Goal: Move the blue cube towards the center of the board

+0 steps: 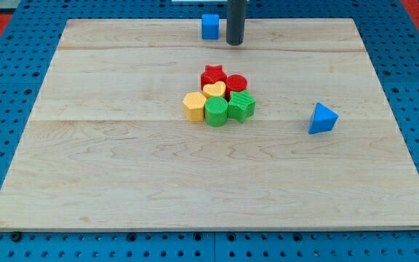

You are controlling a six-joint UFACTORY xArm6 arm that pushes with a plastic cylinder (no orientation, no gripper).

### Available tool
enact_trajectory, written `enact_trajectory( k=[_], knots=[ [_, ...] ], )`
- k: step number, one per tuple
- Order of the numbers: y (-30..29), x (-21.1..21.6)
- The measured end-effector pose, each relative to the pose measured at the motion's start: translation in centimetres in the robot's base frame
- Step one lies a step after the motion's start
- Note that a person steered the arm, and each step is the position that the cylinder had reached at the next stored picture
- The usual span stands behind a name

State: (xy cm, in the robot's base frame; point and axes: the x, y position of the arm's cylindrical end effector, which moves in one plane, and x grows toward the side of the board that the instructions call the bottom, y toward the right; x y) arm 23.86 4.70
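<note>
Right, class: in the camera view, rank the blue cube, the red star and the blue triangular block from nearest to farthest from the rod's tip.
Measured from my tip:
1. Blue cube, just to the view's left of the tip, at the board's top edge.
2. Red star, below the tip, at the top of the central cluster.
3. Blue triangular block, far off to the view's lower right.

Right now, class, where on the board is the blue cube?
The blue cube sits at the view's top edge of the board, near the middle, just left of my tip and well above the central cluster of blocks.
</note>
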Motion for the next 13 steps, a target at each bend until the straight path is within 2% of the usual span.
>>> enact_trajectory(
  k=[1,2,6,7,8,12,13],
  knots=[
    [0.0,-3.4],
    [-0.6,-4.6],
    [-11.2,-4.7],
    [-11.7,-3.9],
    [-8.7,-3.5],
    [-5.0,-1.9],
    [-6.5,-1.1]
  ],
)
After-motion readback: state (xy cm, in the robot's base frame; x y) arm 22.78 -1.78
